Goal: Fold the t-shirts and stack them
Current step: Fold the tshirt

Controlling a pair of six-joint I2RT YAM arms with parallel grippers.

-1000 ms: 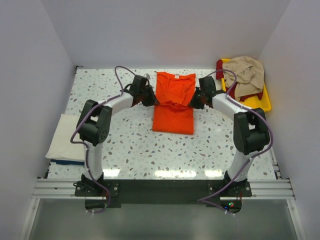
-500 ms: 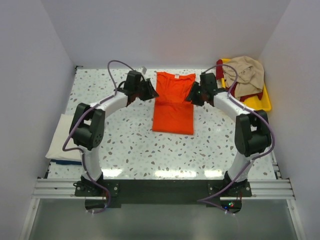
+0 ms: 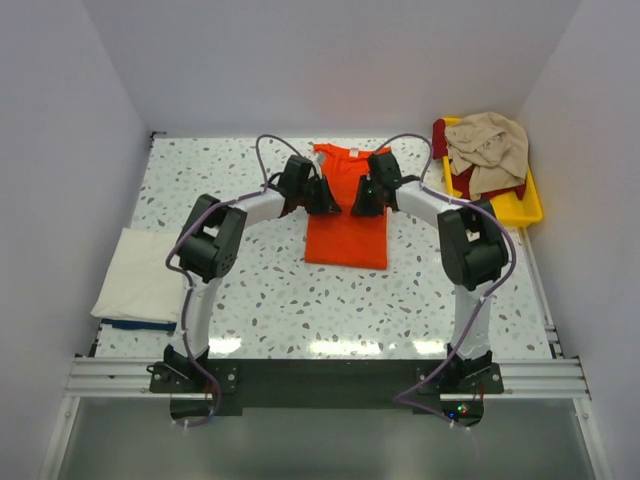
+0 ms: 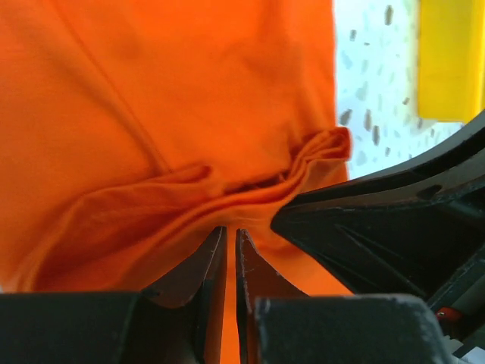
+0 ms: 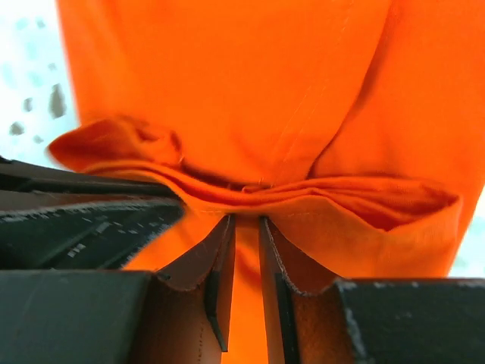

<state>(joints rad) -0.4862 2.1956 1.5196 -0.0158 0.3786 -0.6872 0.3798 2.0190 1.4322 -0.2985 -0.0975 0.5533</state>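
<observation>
The bright orange t-shirt [image 3: 345,236] lies partly folded at the back middle of the table. My left gripper [image 3: 326,198] and right gripper [image 3: 358,199] are close together over its upper half. In the left wrist view my left gripper [image 4: 231,232] is shut on a bunched fold of the orange cloth [image 4: 189,91]. In the right wrist view my right gripper [image 5: 245,221] is shut on a fold of the same shirt [image 5: 227,76]. Each wrist view shows the other gripper's black body beside it. The neck tag is visible.
A yellow tray [image 3: 526,206] at the back right holds a crumpled beige tee [image 3: 490,146] over a dark red one [image 3: 440,136]. A folded cream-white tee [image 3: 140,280] lies on a navy one [image 3: 135,324] at the left edge. Walls enclose the table.
Both grippers moved from the shirt's side edges inward to its middle, leaving the shirt's outline in place. The shirt's upper half is as wide as before.
</observation>
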